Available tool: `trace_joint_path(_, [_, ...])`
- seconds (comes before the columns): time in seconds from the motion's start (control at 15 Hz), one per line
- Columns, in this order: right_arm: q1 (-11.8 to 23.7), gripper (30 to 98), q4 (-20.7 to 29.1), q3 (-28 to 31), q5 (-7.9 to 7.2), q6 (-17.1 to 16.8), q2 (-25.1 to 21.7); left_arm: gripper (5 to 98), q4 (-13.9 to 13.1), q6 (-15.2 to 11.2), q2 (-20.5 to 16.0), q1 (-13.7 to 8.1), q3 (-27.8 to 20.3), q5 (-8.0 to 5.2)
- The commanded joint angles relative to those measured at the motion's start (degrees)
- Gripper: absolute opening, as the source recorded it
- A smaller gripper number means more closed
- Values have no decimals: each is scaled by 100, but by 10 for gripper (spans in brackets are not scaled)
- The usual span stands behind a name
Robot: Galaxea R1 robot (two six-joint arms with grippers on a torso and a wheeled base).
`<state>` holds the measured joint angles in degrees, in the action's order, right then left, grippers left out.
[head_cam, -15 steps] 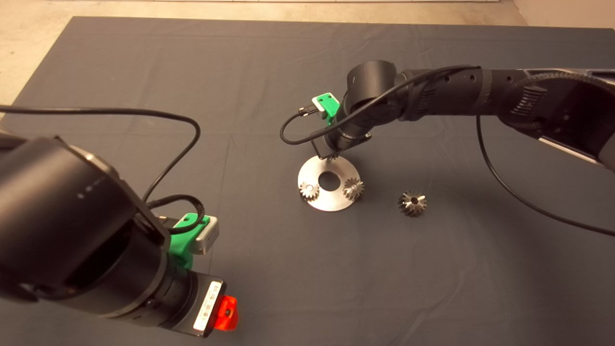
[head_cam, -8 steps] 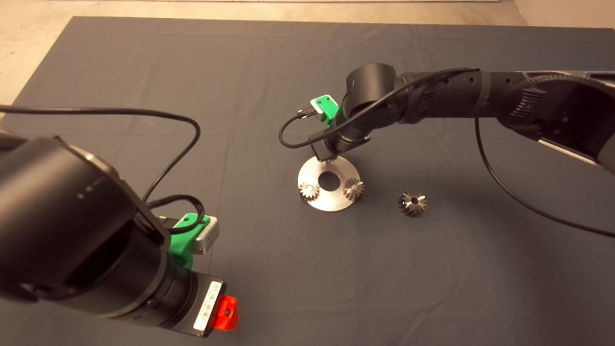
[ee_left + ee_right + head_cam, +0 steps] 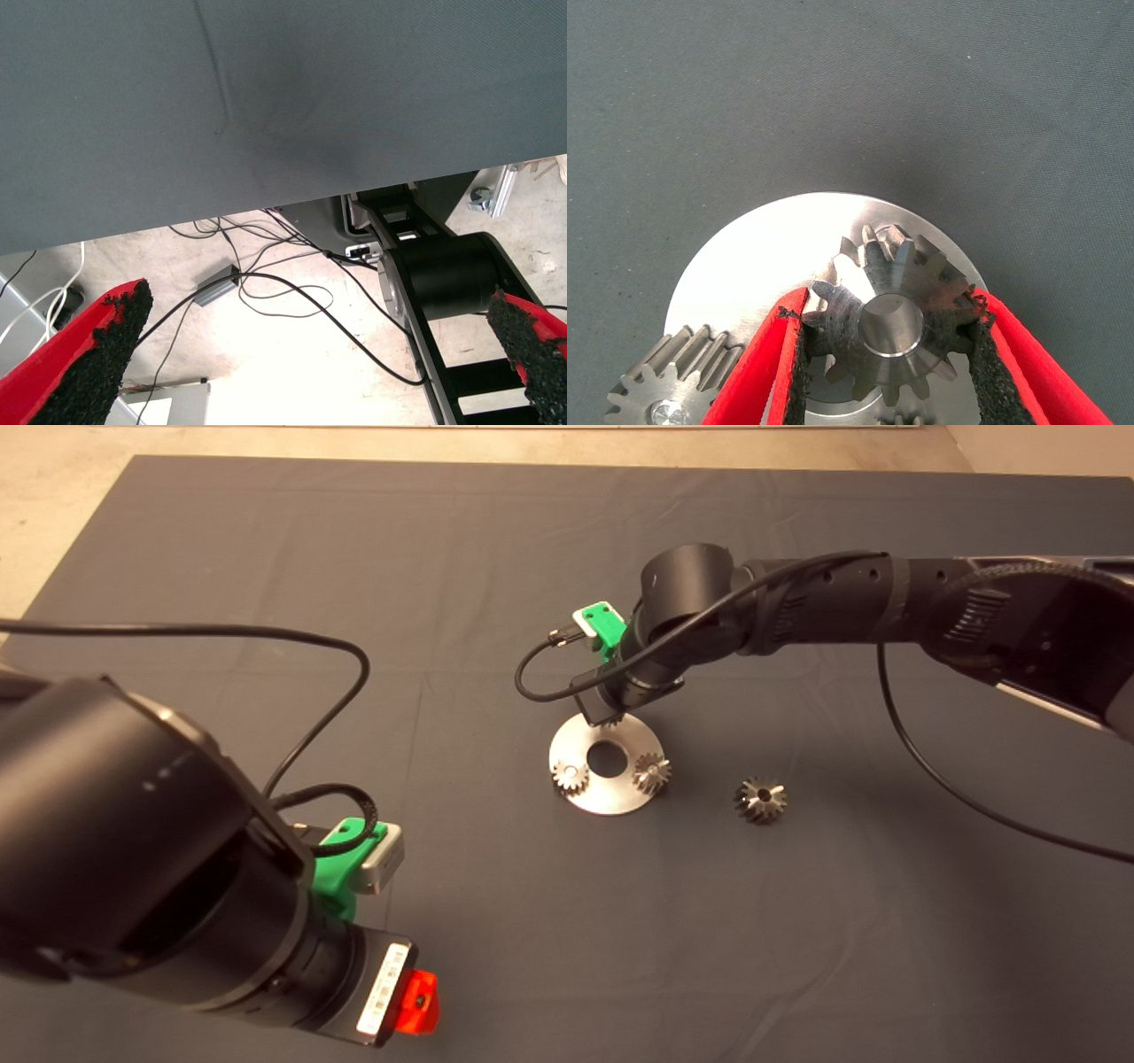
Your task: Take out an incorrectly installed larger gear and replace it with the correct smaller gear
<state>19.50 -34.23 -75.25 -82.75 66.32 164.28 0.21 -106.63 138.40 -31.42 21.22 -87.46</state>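
Dark mat under everything. Over on the left our left gripper sits parked off the near edge, fingers wide apart. Mid-mat, the right gripper has clamped the smaller gear over the steel disc, probably to seat it. The larger gear lies discarded just right of the disc.
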Motion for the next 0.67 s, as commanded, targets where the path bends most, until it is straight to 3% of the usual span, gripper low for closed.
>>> trace_joint_path(0.0, [124, 403, -145, 47, -13, 39, -14, 982, -117, -16, -10, -40, -85, -755])
trace_joint_path(0.6, [115, 403, -222, -14, -63, 22, 21, 982, -117, -16, -3, -40, -76, -755])
